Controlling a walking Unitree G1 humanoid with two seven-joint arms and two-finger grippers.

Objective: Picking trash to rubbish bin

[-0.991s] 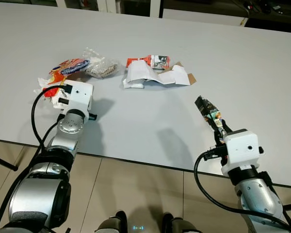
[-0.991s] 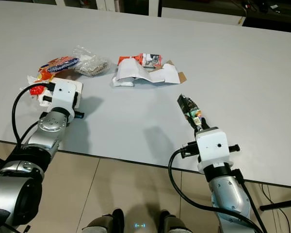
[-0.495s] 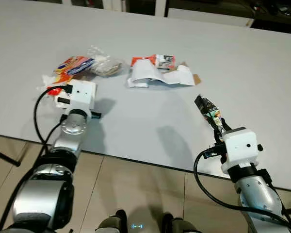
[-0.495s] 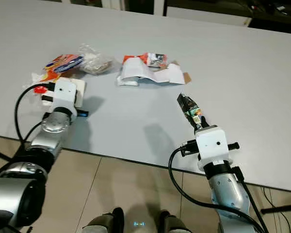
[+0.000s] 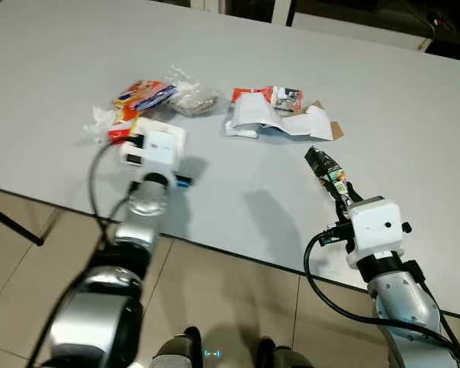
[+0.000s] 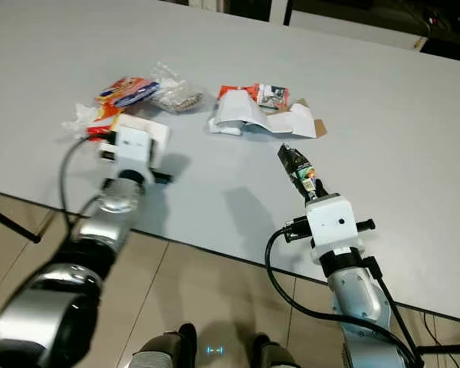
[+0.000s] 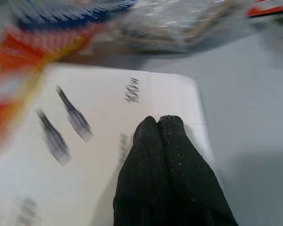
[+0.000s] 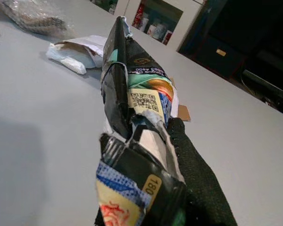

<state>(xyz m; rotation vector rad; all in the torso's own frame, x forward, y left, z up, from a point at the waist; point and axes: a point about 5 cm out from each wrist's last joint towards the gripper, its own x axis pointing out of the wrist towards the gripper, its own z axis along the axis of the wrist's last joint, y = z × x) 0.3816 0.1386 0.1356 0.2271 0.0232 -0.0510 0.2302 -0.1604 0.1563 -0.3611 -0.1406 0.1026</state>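
My right gripper (image 5: pixel 337 190) is shut on a dark crumpled snack wrapper (image 5: pixel 324 167), held just above the white table (image 5: pixel 238 192) near its front edge; the wrapper (image 8: pixel 132 89) stands up from the fingers (image 8: pixel 195 181). My left gripper (image 7: pixel 158 123) is shut, its tips pressed together over a white printed sheet (image 7: pixel 104 141). It sits at the left pile of trash: an orange and blue wrapper (image 5: pixel 142 92), a clear bag of brownish bits (image 5: pixel 197 100) and crumpled white paper (image 5: pixel 100 119). My left wrist housing (image 5: pixel 155 146) hides the fingers in the eye views.
In the middle of the table lie white paper, a red and white packet and brown card (image 5: pixel 280 116). The table's front edge (image 5: pixel 215 257) runs over a tiled floor (image 5: pixel 215 307). A dark leg (image 5: pixel 11 224) slants at the left.
The camera has shifted, so the whole scene sits further right. The left arm is blurred but stays at the pile. The right gripper still holds the wrapper.
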